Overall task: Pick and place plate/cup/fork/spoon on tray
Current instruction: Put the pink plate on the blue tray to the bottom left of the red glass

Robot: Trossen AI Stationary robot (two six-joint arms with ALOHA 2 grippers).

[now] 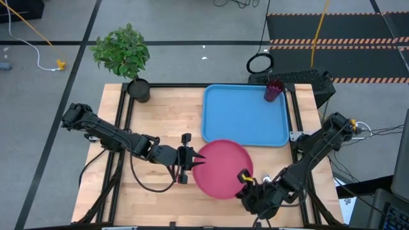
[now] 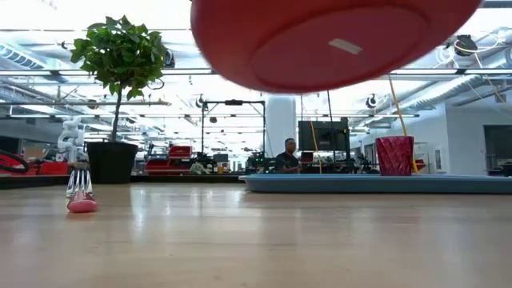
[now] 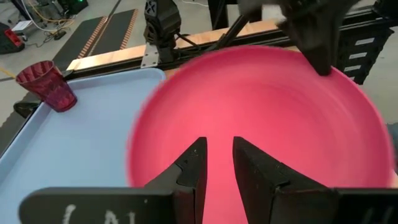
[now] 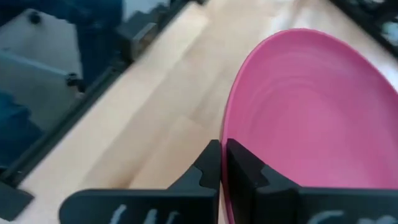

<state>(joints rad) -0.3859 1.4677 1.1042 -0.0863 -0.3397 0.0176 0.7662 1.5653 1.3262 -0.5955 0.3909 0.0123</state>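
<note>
The pink-red plate (image 1: 222, 169) hangs in the air near the table's near edge, just short of the light-blue tray (image 1: 246, 131); the low view shows its underside (image 2: 328, 40). My right gripper (image 1: 245, 177) is shut on its near-right rim. My left gripper (image 1: 195, 160) is open at the plate's left rim, its fingers (image 3: 193, 171) over the plate; I cannot tell whether they touch it. The maroon cup (image 1: 273, 90) stands upright in the tray's far right corner. The fork (image 2: 81, 194) lies on the table. The spoon's head shows just right of the plate, by my right gripper. My right gripper pinches the plate's rim (image 4: 226, 132) between its two fingers, on the plate's near-right side. The fingers come from the table's near right, slanting down. The plate is lifted clear of the table and sits tilted in the hold.
A potted plant (image 1: 137, 88) stands at the table's far left corner. Bare wood lies left of the tray and along the near edge. A person (image 2: 288, 156) sits in the room far behind the table.
</note>
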